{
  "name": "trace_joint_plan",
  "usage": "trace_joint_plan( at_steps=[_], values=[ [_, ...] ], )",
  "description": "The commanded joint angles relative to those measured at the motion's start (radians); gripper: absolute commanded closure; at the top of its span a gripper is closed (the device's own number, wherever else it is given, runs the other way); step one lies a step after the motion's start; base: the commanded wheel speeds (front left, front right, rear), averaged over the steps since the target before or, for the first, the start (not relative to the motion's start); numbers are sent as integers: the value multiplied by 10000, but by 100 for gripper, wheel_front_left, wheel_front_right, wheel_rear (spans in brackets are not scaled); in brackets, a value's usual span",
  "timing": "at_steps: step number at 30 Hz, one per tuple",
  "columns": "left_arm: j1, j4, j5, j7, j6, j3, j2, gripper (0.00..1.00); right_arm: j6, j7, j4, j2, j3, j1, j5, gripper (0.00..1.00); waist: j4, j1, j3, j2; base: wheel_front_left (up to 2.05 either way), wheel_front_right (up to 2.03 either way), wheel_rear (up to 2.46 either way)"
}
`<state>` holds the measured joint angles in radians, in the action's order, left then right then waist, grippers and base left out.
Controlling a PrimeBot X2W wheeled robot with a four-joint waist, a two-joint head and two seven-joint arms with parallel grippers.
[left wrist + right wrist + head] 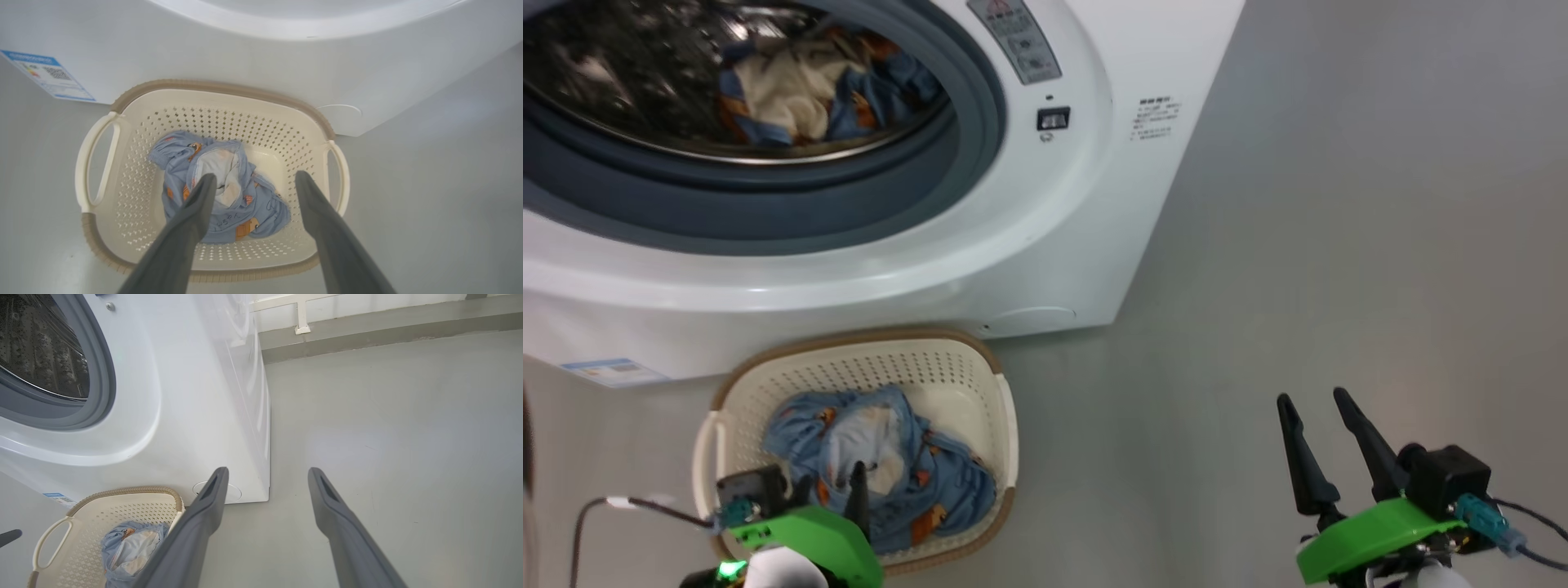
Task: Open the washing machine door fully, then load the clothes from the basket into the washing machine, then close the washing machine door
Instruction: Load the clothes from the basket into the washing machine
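Left gripper (256,176) spread wide, nothing held, hanging over the basket (866,336). Its fingers sit on either side of the blue printed clothes (931,482) bunched inside; contact unclear. Basket stands on the floor (1339,245), right against the washing machine (1029,245) front. Second bundle (800,90) lies in the drum (621,73). Right gripper (1312,397) also spread, empty, over bare floor, well apart from the basket.
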<state>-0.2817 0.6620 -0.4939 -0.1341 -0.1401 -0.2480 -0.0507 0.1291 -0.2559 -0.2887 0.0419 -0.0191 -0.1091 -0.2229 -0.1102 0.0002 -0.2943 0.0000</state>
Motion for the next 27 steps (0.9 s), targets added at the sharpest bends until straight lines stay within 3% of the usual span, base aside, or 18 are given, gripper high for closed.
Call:
trace_joint_plan(
  at_steps=[1, 15, 27],
  values=[
    [-389, 173, -138, 80, 85, 348, -243, 0, 16, -59, 265, 84, 259, -283, -41, 0, -793, -2, -1084, 0, 0, 0, 0],
    [-3197, 4161, -927, 436, 395, 1130, -845, 0, 16, -59, 546, 83, 302, -1235, 82, 0, -1399, -2, -3298, 0, 0, 0, 0],
    [-4790, 5584, -1087, -58, 308, 1247, -859, 0, 16, -59, 971, 84, 156, -1691, 211, 0, -1334, -2, -4962, 0, 0, 0, 0]
  ],
)
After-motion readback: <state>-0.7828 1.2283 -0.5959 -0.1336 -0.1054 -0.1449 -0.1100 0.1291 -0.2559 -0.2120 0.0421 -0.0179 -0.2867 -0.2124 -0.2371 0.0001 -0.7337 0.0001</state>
